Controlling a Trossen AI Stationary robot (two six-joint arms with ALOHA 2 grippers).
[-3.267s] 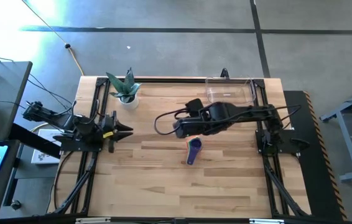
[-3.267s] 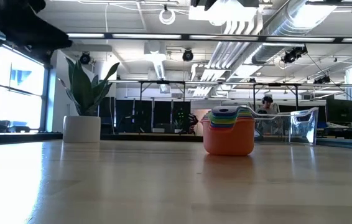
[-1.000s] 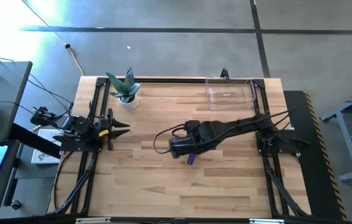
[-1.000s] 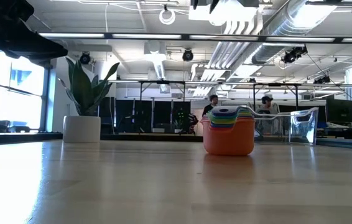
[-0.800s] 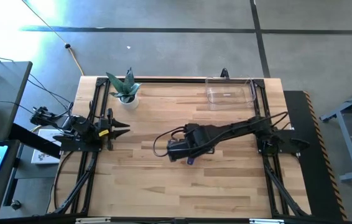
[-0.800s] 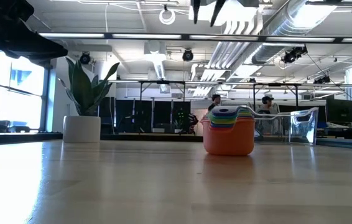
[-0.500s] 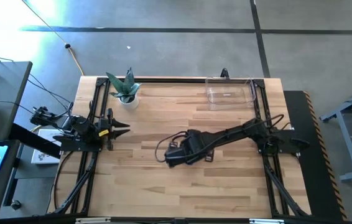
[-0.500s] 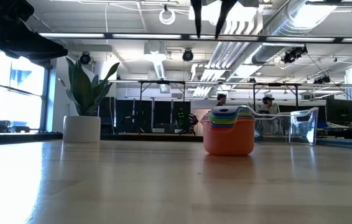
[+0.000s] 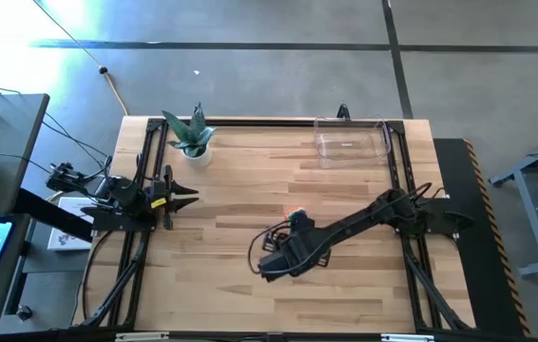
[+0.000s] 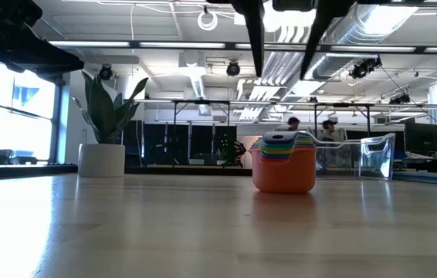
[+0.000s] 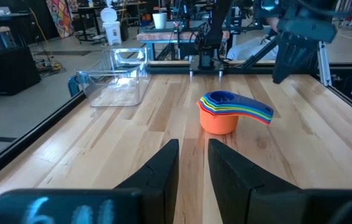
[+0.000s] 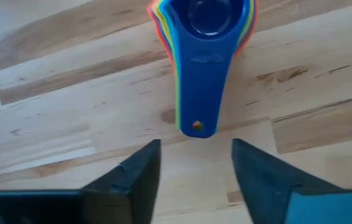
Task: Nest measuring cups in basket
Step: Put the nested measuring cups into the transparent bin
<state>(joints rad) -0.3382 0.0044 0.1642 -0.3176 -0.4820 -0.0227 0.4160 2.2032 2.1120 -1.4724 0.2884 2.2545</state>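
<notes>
Measuring cups (image 12: 201,37), stacked mid-table at centre frame, look light, rigid and slick: take them by the fanned handles, where your right gripper (image 12: 194,163) hovers, fingers apart and empty.

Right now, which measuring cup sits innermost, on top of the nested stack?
The blue cup: it lies on top, its handle covering the other colours' handles; the orange cup is outermost.
</notes>
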